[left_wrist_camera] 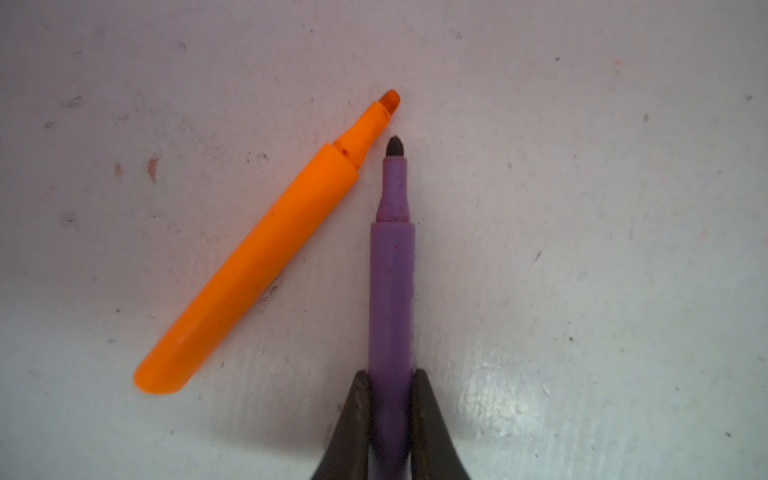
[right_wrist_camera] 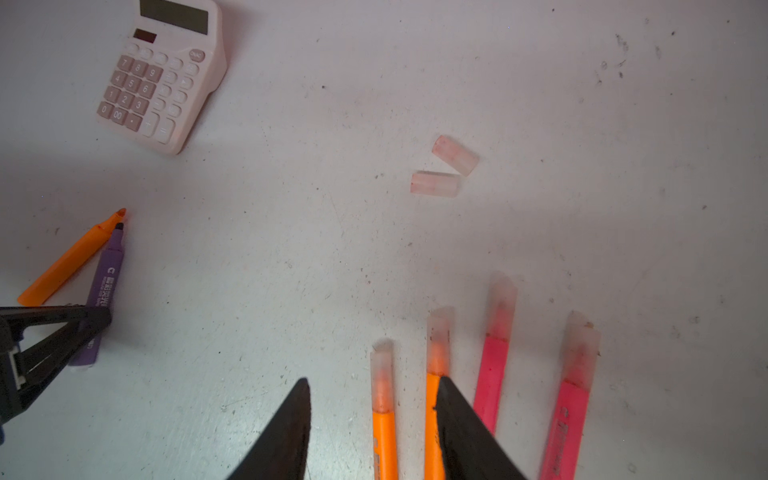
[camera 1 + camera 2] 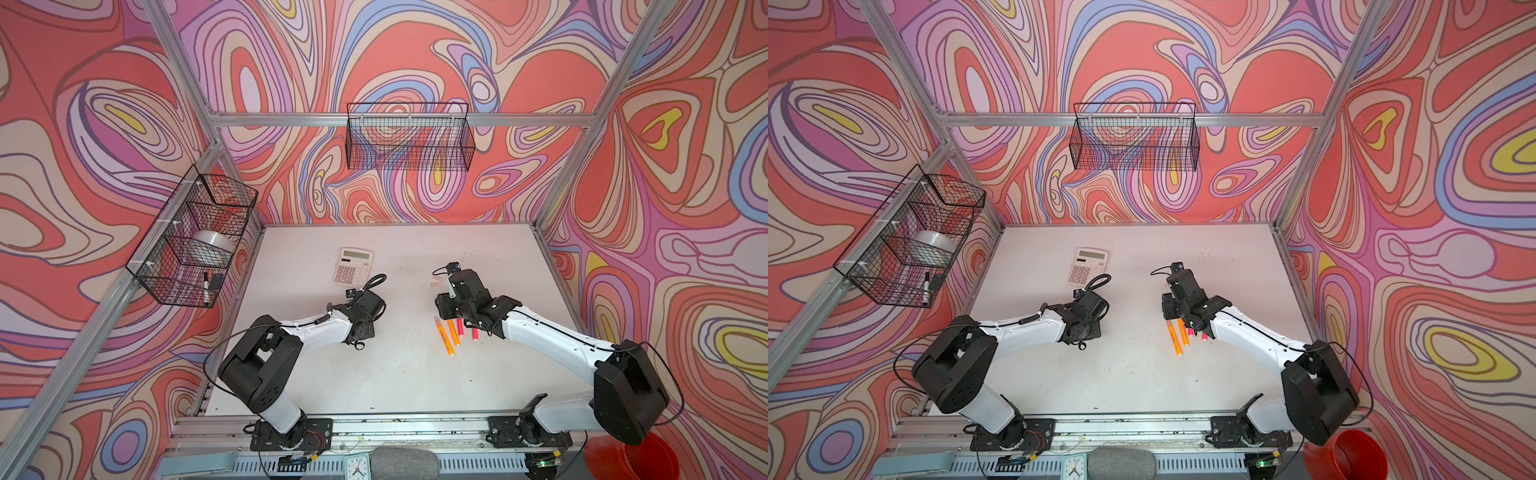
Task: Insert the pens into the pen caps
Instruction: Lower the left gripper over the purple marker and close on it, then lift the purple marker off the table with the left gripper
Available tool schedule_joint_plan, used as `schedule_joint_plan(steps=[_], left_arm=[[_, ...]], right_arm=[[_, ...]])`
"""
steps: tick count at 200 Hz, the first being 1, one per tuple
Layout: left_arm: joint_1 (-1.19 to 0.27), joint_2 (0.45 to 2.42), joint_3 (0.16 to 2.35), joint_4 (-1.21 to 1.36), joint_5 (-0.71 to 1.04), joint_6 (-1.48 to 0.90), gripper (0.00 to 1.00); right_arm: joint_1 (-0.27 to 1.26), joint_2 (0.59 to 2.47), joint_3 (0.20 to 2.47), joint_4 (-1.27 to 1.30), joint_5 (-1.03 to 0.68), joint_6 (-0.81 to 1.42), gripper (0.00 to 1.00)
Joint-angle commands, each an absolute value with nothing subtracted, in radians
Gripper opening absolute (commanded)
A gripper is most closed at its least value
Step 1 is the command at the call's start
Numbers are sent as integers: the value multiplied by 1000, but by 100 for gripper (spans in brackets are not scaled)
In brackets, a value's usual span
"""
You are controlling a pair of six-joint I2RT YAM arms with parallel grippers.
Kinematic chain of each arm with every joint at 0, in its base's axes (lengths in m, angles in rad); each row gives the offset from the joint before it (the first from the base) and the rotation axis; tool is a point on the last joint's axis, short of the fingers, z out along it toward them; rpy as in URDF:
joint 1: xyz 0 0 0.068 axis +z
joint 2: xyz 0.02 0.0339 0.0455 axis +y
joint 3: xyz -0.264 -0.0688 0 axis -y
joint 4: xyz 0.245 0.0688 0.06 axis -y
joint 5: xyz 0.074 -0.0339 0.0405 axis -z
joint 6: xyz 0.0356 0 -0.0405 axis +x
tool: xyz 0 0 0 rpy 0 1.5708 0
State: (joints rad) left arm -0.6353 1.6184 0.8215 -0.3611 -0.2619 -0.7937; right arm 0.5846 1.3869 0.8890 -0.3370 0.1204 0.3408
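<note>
Left wrist view: purple pen (image 1: 391, 266) pinched at its rear barrel by the closed left gripper (image 1: 391, 374), tip bare, low on the table (image 1: 582, 208) just beside an uncapped orange pen (image 1: 249, 257).
Likely next: lift it level, tip forward, toward the 2 loose pen caps (image 2: 455, 154); so rearward a grip may let the tip swing. The left arm reaches low, wrist pitched down. The right gripper (image 2: 374, 380) hangs parted and empty over 4 capped pens (image 2: 494, 361).

Top views overlook table (image 3: 395, 374); wrist cameras hover close.
</note>
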Motion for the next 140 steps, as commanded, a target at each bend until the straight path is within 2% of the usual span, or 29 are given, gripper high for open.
schedule_joint_plan(steps=[1,16,36,104,140], left_arm=[[-635,1663,821,-392,-220,-814,8],[-635,1657,808,-371,-199,-810,8],[-635,1641,793,-335,-171,-796,0],[-635,1505,808,-272,-79,-699,0],[-637,1335,731,63,68,-696,0]], right_arm=[[587,1348,867,-339,145,337,50],[586,1335,861,-336,152,339,50],[588,1310,849,-326,155,345,50],[587,1077,864,-257,58,475,52],[587,988,830,-39,8,589,54]])
